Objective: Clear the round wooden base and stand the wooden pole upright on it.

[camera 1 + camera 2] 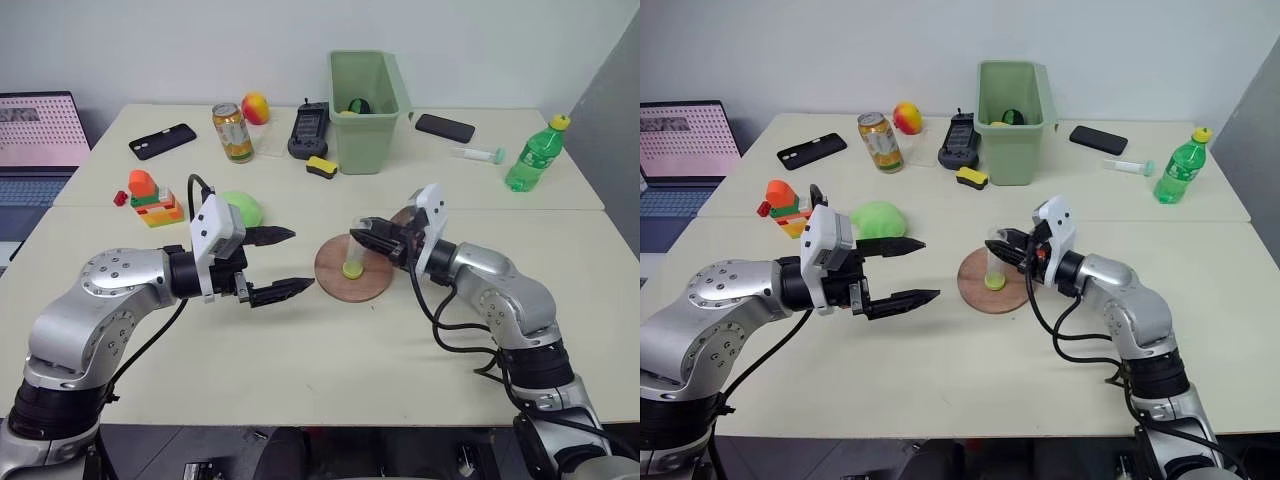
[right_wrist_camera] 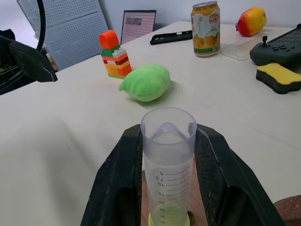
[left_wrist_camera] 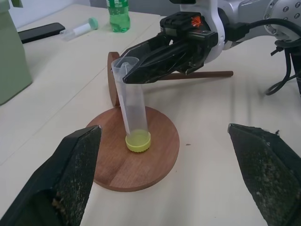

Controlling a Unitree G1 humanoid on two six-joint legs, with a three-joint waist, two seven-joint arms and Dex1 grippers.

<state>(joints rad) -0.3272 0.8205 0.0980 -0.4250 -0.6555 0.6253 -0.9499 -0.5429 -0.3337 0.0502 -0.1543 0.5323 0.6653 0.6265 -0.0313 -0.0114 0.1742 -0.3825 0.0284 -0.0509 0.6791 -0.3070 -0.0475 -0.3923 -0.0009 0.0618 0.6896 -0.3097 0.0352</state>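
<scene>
Right gripper point(image 2: 168, 188) has its two black fingers clamped on the clear plastic tube point(image 3: 130, 99) standing upright on the round reddish-brown wooden base point(image 3: 155, 155). Dark wooden pole point(image 3: 207, 74) lies flat just behind, nearest the right arm. Left gripper point(image 1: 283, 262) hangs wide open, left of the base.

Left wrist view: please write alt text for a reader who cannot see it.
The right pincer grips the top of a clear plastic tube standing upright on the round wooden base. The wooden pole lies on the table behind it, and the open left pincer frames the scene.
</scene>
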